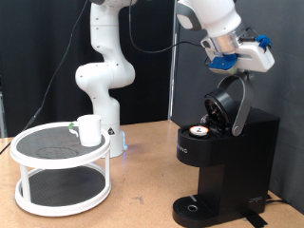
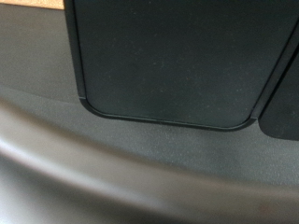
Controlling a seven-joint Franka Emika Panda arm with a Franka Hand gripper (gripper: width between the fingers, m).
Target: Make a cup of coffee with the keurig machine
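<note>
The black keurig machine (image 1: 223,157) stands at the exterior view's right with its domed lid (image 1: 226,104) tilted up and open. A small white pod with an orange and white top (image 1: 199,131) sits in the open holder. My gripper (image 1: 237,76) is right at the top of the machine's raised grey handle, touching or nearly touching it. The white cup (image 1: 88,129) stands upright on the top tier of a round white rack at the left, far from the gripper. The wrist view shows a close black panel of the machine (image 2: 177,56), the blurred grey handle and a bit of table; no fingers show there.
The round two-tier white rack (image 1: 38,152) stands on the wooden table at the exterior view's left. The arm's white base (image 1: 103,81) rises behind it. The machine's round drip base (image 1: 195,205) holds nothing. A black curtain forms the backdrop.
</note>
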